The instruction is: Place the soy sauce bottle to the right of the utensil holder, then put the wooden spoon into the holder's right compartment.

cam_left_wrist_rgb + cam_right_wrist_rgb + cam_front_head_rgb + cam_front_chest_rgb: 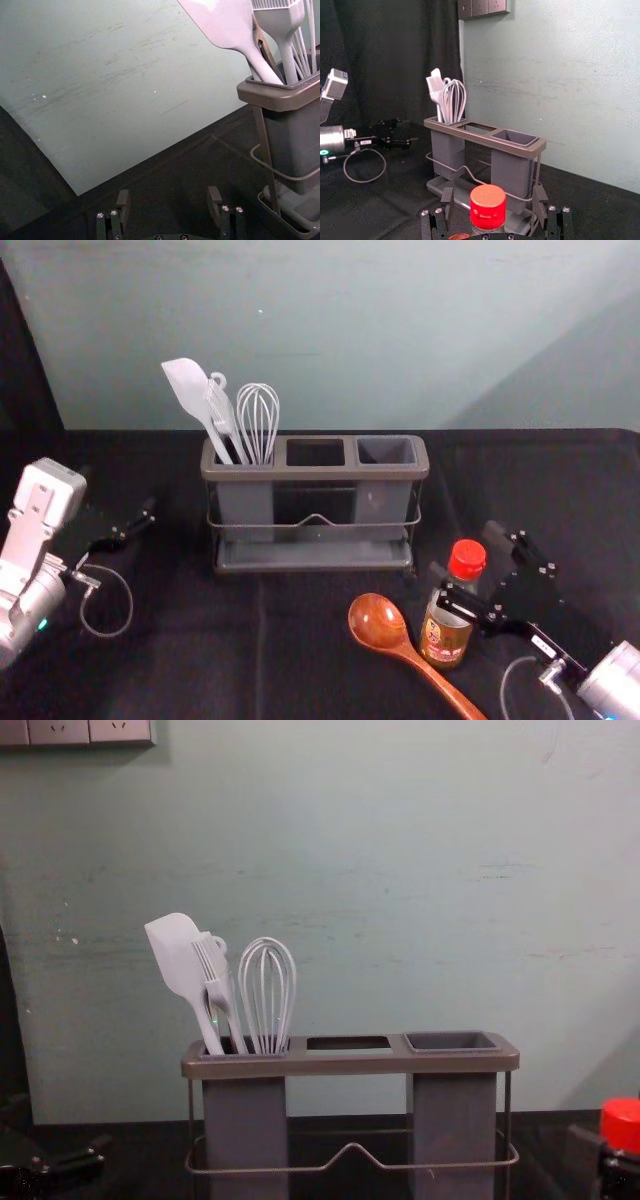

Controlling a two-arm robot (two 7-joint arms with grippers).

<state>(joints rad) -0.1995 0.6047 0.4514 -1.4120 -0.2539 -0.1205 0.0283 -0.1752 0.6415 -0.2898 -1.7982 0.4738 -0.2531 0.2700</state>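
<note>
Closing the wide-set right gripper (464, 551) evenly should steady the red-capped, clear round bottle (446, 632), lower right — left gripper (118, 492) wide, at left.

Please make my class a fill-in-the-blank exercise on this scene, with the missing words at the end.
1. The color of the soy sauce bottle's cap is ____.
2. The whisk stands in the holder's ____ compartment.
3. The gripper with its fingers on either side of the bottle is the robot's ____ one.

Missing words: red; left; right.
</note>
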